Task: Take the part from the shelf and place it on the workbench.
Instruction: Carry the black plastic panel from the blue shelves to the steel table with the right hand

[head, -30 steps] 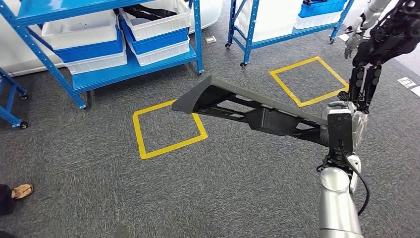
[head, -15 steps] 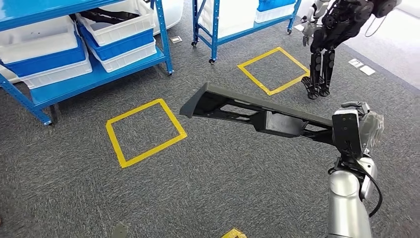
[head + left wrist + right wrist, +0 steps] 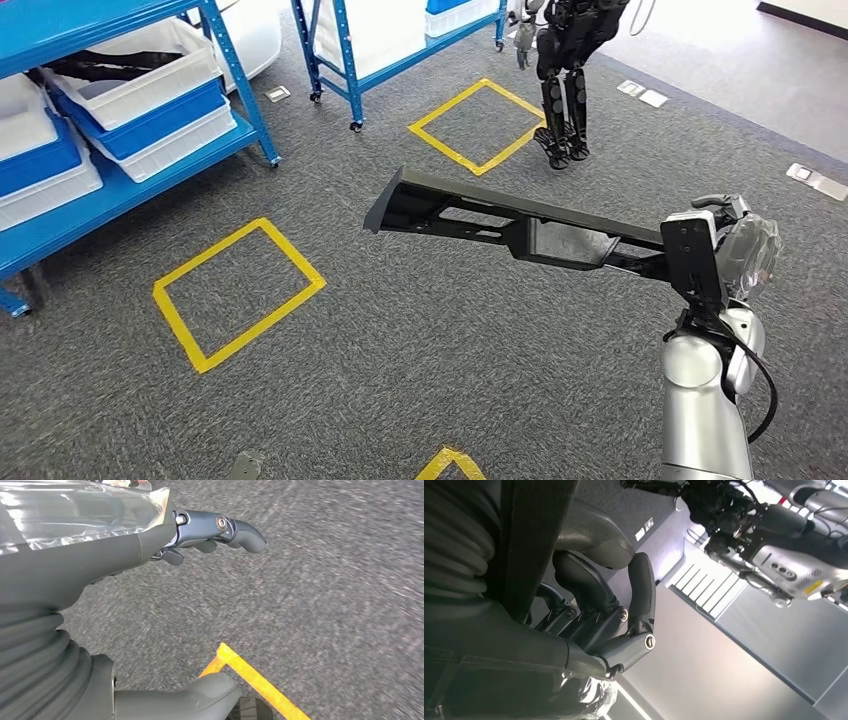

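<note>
The robot is in the carry step. The part [image 3: 510, 225], a long dark grey plastic piece, is off the shelf and up in the air over the grey carpet [image 3: 400, 370]. It sticks out flat to the robot's left, w/ its wide end far from the wrist.

The right hand [image 3: 735, 250] holds the part at its near end. In the right wrist view the dark fingers [image 3: 639, 600] curl in tight around the part's dark edge, so the grip looks firm. A black box on the wrist hides some of the hand in the head view.

The left hand [image 3: 150, 555] hangs low by the floor. Its fingers [image 3: 235, 527] are a bit bent and apart, w/ nothing in them. A bit of yellow tape [image 3: 250, 675] on the floor is right under it.

The blue shelf [image 3: 120, 190] w/ white and blue bins [image 3: 130, 100] is off to the left side, well apart from the part. Yellow tape squares [image 3: 235, 295] mark the carpet. Another dark robot [image 3: 565, 70] stands far ahead near one square.

I can't see a workbench yet. So next, I think the robot needs to turn and walk till the bench is in front. It should keep the part level, bc it's long and could bump a shelf post or the other robot. Then lower it on the bench and let go.
</note>
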Robot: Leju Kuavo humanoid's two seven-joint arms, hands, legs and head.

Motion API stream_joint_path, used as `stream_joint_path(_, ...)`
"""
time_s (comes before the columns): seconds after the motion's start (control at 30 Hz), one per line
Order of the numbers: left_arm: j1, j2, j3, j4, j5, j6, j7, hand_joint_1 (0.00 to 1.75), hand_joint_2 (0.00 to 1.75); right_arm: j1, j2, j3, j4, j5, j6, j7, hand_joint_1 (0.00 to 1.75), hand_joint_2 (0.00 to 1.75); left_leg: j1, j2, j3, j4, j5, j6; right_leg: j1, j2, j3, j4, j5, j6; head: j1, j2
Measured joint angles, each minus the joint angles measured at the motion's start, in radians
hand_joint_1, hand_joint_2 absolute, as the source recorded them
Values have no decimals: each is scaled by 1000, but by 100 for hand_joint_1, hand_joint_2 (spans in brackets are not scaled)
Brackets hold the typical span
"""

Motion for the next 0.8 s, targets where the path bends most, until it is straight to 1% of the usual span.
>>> stream_joint_path(0.03, 0, 1, 3, 0, 2, 0, -2, 0, 175, -3, 2, 0, 0, 2, 0, 0, 175, 175, -1, -25, 33, -67, 30, 12, 2, 13, 0, 0, 2, 1, 1, 0)
stream_joint_path(0.07, 0, 2, 6, 0, 5, 0, -4, 0, 175, -8, 3, 0, 1, 3, 1, 0, 175, 175, -1, -47, 59, -124, 52, 21, 4, 24, -2, 1, 4, 3, 2, 0)
stream_joint_path(0.1, 1, 3, 8, 0, 7, 0, -6, 0, 175, -14, 4, 0, 2, 4, 1, 0, 175, 175, -3, -65, 77, -161, 63, 28, 4, 34, -6, 2, 6, 8, 1, 0)
stream_joint_path(0.13, 1, 4, 9, 0, 9, 1, -8, 0, 175, -20, 6, 0, 3, 4, 1, 0, 175, 175, -5, -73, 83, -176, 63, 33, 1, 45, -10, 1, 10, 13, 1, 0)
stream_joint_path(0.17, 2, 4, 11, 0, 11, 1, -10, 0, 175, -25, 6, 0, 4, 5, 1, 0, 175, 175, -8, -63, 84, -182, 65, 34, 0, 57, -14, -1, 14, 19, 0, 0)
stream_joint_path(0.2, 2, 5, 12, 0, 13, 1, -11, 0, 175, -27, 6, 0, 5, 5, 1, -1, 175, 175, -7, -49, 88, -190, 72, 34, -2, 55, -20, -1, 17, 24, -2, 0)
stream_joint_path(0.23, 2, 4, 14, 0, 14, 1, -12, 0, 175, -29, 6, -1, 6, 6, 0, -1, 175, 175, -5, -37, 92, -201, 78, 36, -1, 36, -28, 5, 15, 28, -1, 0)
stream_joint_path(0.27, 2, 4, 16, 0, 14, 1, -13, 0, 175, -32, 7, 0, 7, 9, -2, -2, 175, 175, -3, -24, 96, -211, 85, 37, 2, 8, -41, 26, 4, 29, 1, 0)
stream_joint_path(0.3, 4, 4, 18, 0, 15, 1, -14, 0, 175, -36, 7, 0, 9, 14, -4, -2, 175, 175, -1, -10, 100, -219, 90, 36, 2, -26, -64, 68, -17, 28, 3, 0)
stream_joint_path(0.33, 6, 4, 22, 0, 16, 1, -15, 0, 175, -40, 7, 0, 10, 21, -7, -2, 175, 175, -3, 4, 100, -221, 90, 37, 1, -49, -93, 127, -43, 28, 5, 0)
stream_joint_path(0.37, 8, 4, 25, 1, 17, 1, -16, 0, 175, -43, 7, 0, 13, 30, -11, -2, 175, 175, -3, 19, 99, -220, 90, 37, -3, -58, -125, 194, -67, 29, 7, 0)
stream_joint_path(0.4, 10, 4, 28, 1, 18, 1, -17, 0, 175, -43, 7, 0, 15, 37, -16, -2, 175, 175, -2, 34, 99, -220, 90, 36, -8, -61, -150, 246, -82, 34, 7, 0)
stream_joint_path(0.43, 12, 3, 31, 1, 19, 2, -18, 0, 175, -44, 6, -1, 17, 42, -19, -1, 175, 175, -1, 49, 98, -219, 88, 35, -13, -64, -159, 266, -83, 43, 7, 0)
stream_joint_path(0.47, 13, 3, 33, 1, 19, 2, -18, 0, 175, -45, 6, -2, 19, 45, -22, -1, 175, 175, 1, 63, 98, -217, 86, 31, -20, -71, -147, 245, -70, 56, 7, 0)
stream_joint_path(0.5, 14, 2, 34, 1, 20, 2, -19, 0, 175, -46, 6, -2, 20, 47, -23, -1, 175, 175, 4, 76, 99, -214, 82, 26, -26, -83, -114, 187, -46, 70, 7, 0)
stream_joint_path(0.53, 14, 2, 35, 1, 20, 2, -19, 0, 175, -49, 6, -3, 20, 48, -24, -1, 175, 175, 5, 89, 98, -209, 77, 18, -30, -107, -77, 117, -26, 82, 8, 0)
stream_joint_path(0.57, 14, 4, 36, 1, 21, 2, -20, 0, 175, -52, 6, -3, 20, 49, -25, -1, 175, 175, 4, 100, 97, -202, 71, 8, -29, -124, -44, 59, -9, 86, 9, 0)
stream_joint_path(0.6, 14, 5, 36, 1, 21, 3, -21, 0, 175, -55, 6, -4, 21, 49, -27, -1, 175, 175, 2, 109, 96, -197, 66, 0, -27, -135, -25, 24, -1, 82, 8, 0)
stream_joint_path(0.63, 14, 6, 37, 1, 23, 4, -22, 0, 175, -57, 6, -5, 22, 51, -30, 0, 175, 175, -1, 118, 97, -193, 62, -6, -23, -136, -21, 12, -1, 74, 7, 0)
stream_joint_path(0.67, 15, 7, 37, 1, 24, 5, -22, 0, 175, -58, 5, -7, 23, 53, -34, 0, 175, 175, -1, 127, 98, -193, 60, -10, -20, -122, -22, 14, 1, 63, 5, 0)
stream_joint_path(0.7, 15, 7, 37, 1, 25, 5, -23, 0, 175, -58, 4, -9, 23, 56, -38, 0, 175, 175, 1, 134, 100, -193, 58, -14, -21, -110, -25, 16, 1, 53, 3, 0)
stream_joint_path(0.73, 15, 6, 37, 1, 25, 5, -24, 0, 175, -58, 3, -10, 23, 61, -42, 0, 175, 175, 5, 129, 100, -188, 50, -17, -23, -98, -27, 16, 2, 47, 2, 0)
stream_joint_path(0.77, 15, 6, 37, 1, 25, 5, -25, 0, 175, -60, 3, -12, 24, 68, -46, 1, 175, 175, 9, 110, 92, -168, 32, -20, -25, -87, -27, 16, 3, 39, 2, 0)
stream_joint_path(0.8, 16, 6, 37, 1, 25, 5, -26, 0, 175, -63, 2, -12, 23, 75, -50, 2, 175, 175, 12, 82, 75, -126, 4, -22, -26, -77, -27, 16, 5, 32, 0, 0)
